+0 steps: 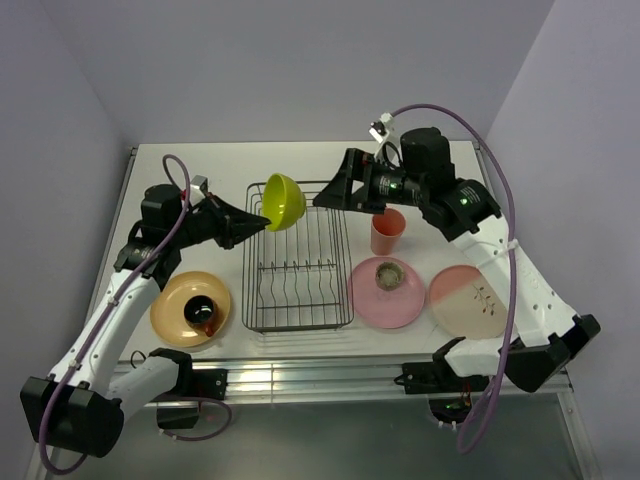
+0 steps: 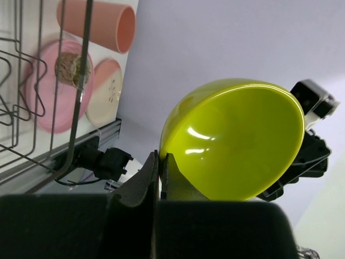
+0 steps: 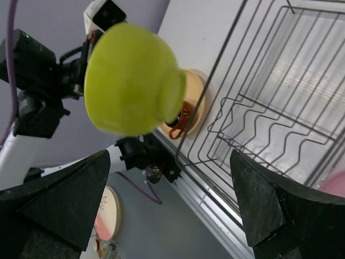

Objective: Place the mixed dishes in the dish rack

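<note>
Over the far-left corner of the black wire dish rack (image 1: 298, 327), the lime-green plastic bowl (image 1: 283, 200) is clamped at the rim by L gripper (image 1: 260, 222), w/ R gripper (image 1: 322, 197) spread apart nearby.

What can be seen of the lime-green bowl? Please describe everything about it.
The lime-green round plastic-looking bowl is glossy, smooth and empty, with a low foot ring under its base. It is tipped on its side in the air, above the far left corner of the black wire dish rack, without touching it. The left gripper is shut on its rim. Nothing else touches it.
</note>
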